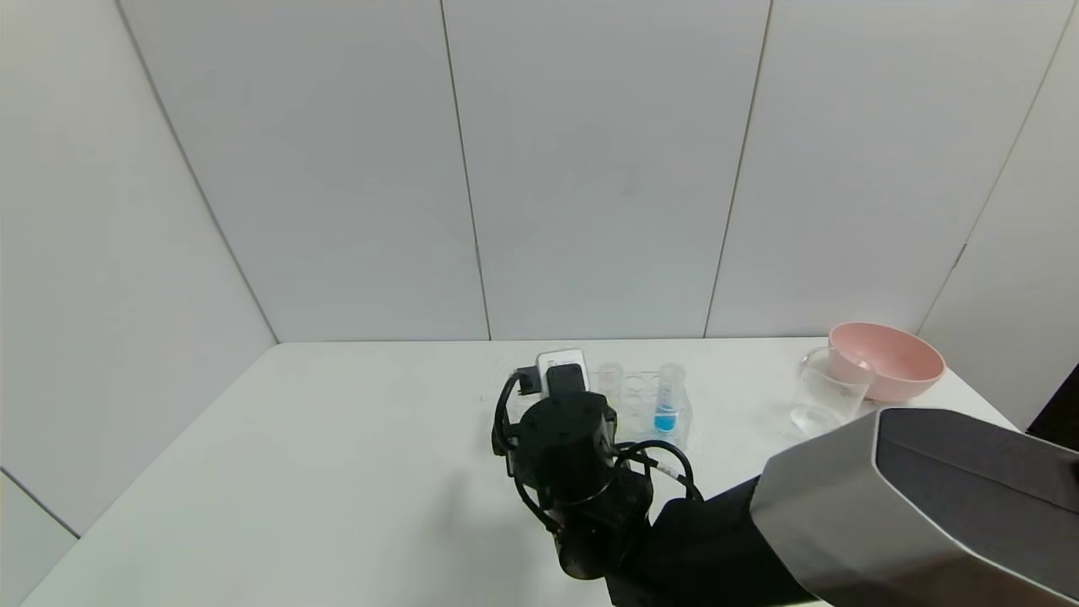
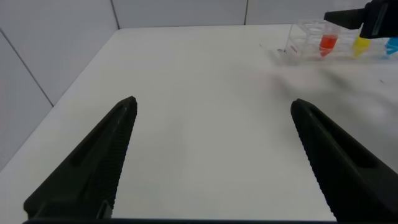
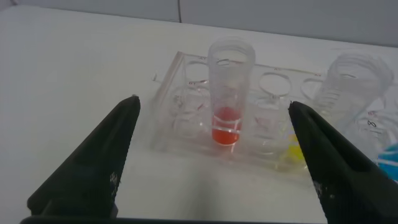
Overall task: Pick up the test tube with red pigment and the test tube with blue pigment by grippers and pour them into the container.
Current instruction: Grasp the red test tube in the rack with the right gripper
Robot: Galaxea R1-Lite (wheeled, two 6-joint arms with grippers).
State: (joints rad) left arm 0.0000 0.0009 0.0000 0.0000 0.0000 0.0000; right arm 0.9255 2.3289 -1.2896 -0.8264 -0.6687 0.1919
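The red-pigment test tube [image 3: 230, 93] stands upright in a clear rack [image 3: 180, 81]. My right gripper [image 3: 214, 102] is open just short of it, with one finger to each side and not touching. In the head view the right gripper [image 1: 563, 396] hides the red tube. The blue-pigment test tube [image 1: 668, 403] stands in the same rack [image 1: 649, 417], and its blue liquid shows at the edge of the right wrist view [image 3: 388, 155]. The glass container [image 1: 830, 396] stands to the right of the rack. My left gripper [image 2: 214, 101] is open and empty over bare table, far from the rack [image 2: 308, 38].
A yellow-liquid tube [image 1: 609, 384] stands in the rack between the red and blue tubes. A pink bowl [image 1: 887, 358] sits behind the container at the table's far right. White walls close off the back and sides.
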